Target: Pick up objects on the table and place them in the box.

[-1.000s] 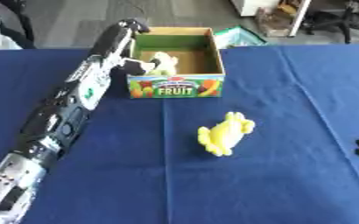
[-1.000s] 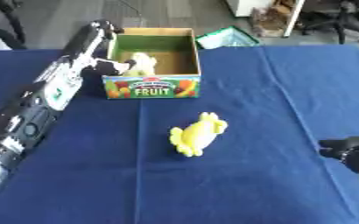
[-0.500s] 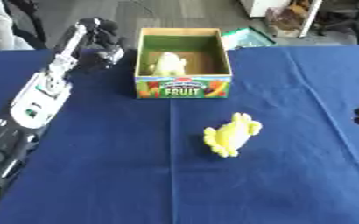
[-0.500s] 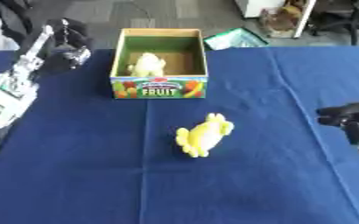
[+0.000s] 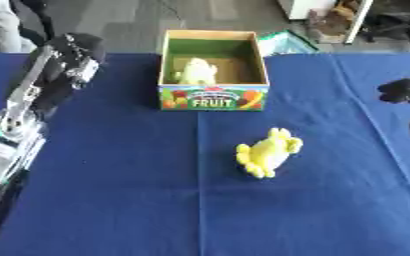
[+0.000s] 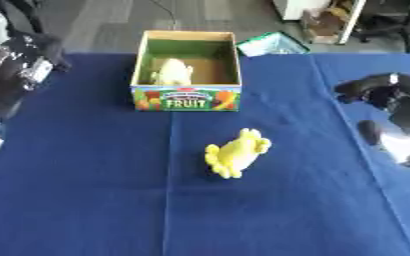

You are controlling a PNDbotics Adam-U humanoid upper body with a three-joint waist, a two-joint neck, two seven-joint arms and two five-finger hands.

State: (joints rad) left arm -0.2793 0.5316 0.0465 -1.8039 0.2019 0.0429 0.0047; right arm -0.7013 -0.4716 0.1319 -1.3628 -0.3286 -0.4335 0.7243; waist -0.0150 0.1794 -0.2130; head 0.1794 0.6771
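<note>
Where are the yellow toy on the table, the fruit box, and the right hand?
yellow toy (image 5: 268,151), left eye view, body middle.
fruit box (image 5: 213,97), left eye view, printed front wall.
right hand (image 6: 392,95), right eye view, palm.

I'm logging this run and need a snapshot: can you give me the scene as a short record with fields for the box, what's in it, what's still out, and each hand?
surface: table under a blue cloth
box: open cardboard box marked FRUIT, at the far middle of the table
in box: pale yellow toy
still out: yellow plush toy lying on the cloth, nearer than the box, touched by neither hand
left hand: left hand left of the box, holding nothing
right hand: right hand at the right edge, apart from the plush toy
</note>
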